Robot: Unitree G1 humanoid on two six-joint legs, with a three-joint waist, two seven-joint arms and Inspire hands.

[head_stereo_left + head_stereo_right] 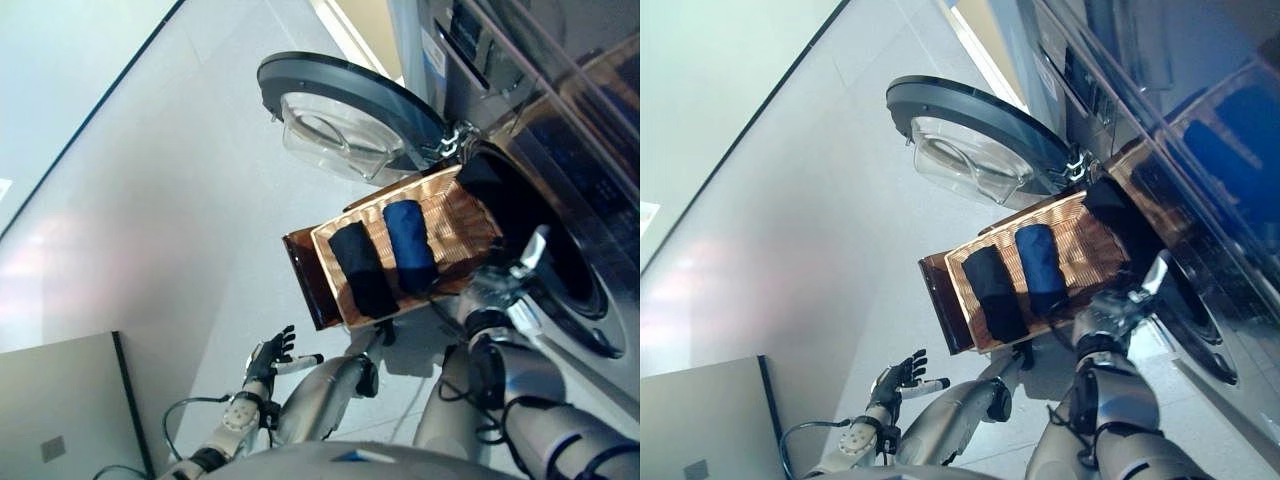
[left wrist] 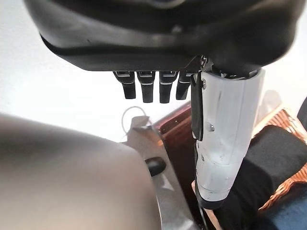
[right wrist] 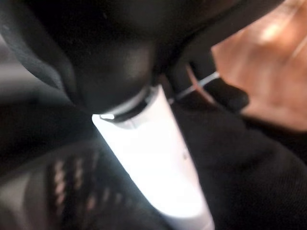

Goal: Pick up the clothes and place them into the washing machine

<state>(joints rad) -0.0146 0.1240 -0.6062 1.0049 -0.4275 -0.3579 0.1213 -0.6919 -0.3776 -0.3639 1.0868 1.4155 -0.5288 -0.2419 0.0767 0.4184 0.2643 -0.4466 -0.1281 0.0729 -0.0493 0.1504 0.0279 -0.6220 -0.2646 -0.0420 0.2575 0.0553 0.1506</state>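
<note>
The left hand (image 1: 268, 356) is hanging low beside the robot with its fingers (image 2: 144, 88) reaching out straight and relaxed, gripping nothing. The right hand (image 1: 527, 255) is stretching toward the drum opening of the washing machine (image 1: 560, 250); its wrist view shows only the white thumb cover against dark cloth, so whether its fingers are curling round that cloth I cannot tell. A black garment (image 1: 490, 185) is showing at the far end of the wicker basket (image 1: 460, 225), right against the machine's mouth and close to the right hand. Two more pieces are waiting in the basket: a rolled black garment (image 1: 362, 268) and, a little apart from it, a rolled blue garment (image 1: 408, 246). Judging by this, the task is at an early stage, with one piece perhaps going in and two left to lift. The round door (image 1: 340, 110) is standing wide open beyond the basket, leaving the opening free. The basket is sitting on a brown stand (image 1: 305, 280) on the floor, partly in front of the opening, so the arm has to reach over it.
</note>
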